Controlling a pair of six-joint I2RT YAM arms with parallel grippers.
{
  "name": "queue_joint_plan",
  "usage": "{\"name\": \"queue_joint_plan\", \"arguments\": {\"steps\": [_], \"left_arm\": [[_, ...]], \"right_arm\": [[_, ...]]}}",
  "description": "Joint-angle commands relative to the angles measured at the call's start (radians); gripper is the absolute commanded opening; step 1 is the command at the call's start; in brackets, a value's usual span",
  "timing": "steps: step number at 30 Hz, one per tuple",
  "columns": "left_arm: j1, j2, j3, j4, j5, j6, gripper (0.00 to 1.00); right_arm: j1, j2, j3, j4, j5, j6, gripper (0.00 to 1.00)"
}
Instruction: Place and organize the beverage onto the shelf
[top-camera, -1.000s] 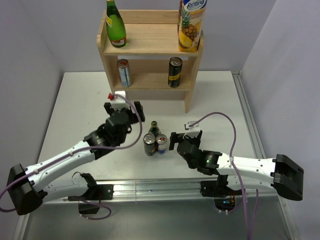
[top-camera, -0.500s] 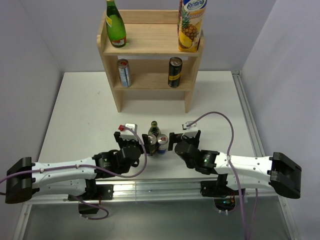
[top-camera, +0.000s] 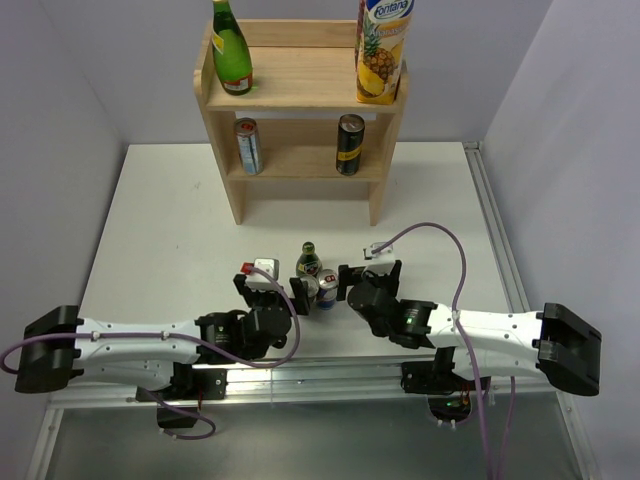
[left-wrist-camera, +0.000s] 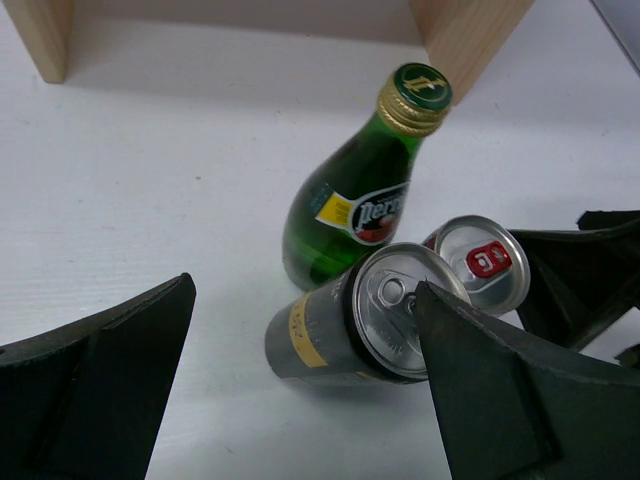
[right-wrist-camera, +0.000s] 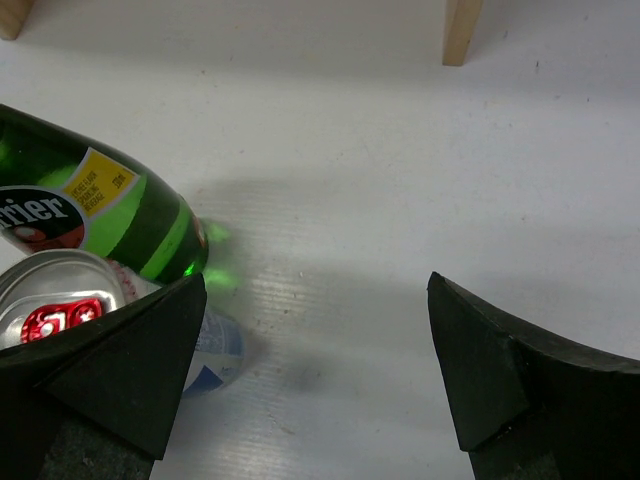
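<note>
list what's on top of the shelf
On top of the shelf: a green bottle at the left, a pineapple juice carton at the right. Anything behind the carton is hidden.

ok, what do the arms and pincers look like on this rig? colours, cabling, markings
Both are slim white links with black joint housings: left arm, right arm. A purple cable loops off each wrist. There is a small white camera module on each wrist, the left's with a red tab. The left pincer and right pincer have broad matte-black wedge fingers. No readable markings.

Left pincer (left-wrist-camera: 302, 300) and right pincer (right-wrist-camera: 318, 288) gape wide
</note>
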Motion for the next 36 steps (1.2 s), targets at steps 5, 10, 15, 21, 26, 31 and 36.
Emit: {"name": "queue_joint_plan", "arguments": {"steps": [5,10,15,21,26,31,36], "left_arm": [[0.002,-0.064,0.034,-0.11,-0.08,0.031,0.99],[0.01,-0.093,0.031,-0.073,-0.06,0.088,0.99],[0.01,-0.126,-0.022,0.111,0.108,0.235,0.99],[-0.001,-0.094,-0.073,0.187,0.222,0.239,0.99],[-0.012,-0.037,-0.105,0.22,0.213,0.197,0.99],[-0.013,0.023,-0.137,0.279,0.163,0.179,0.99],[-0.006,0.119,-0.18,0.405,0.08,0.195,0.99]], "right_arm": [[0.013,0.003,0.044,0.019,0.027,0.007,0.99],[0.013,0.007,0.044,0.016,0.029,0.008,0.99],[0.014,0.013,0.049,0.012,0.034,0.008,0.99],[0.016,0.02,0.052,0.011,0.037,0.008,0.99],[0.016,0.028,0.057,0.01,0.037,0.008,0.99],[0.017,0.028,0.057,0.01,0.035,0.008,0.99],[0.016,0.037,0.058,0.01,0.032,0.008,0.99]]}}
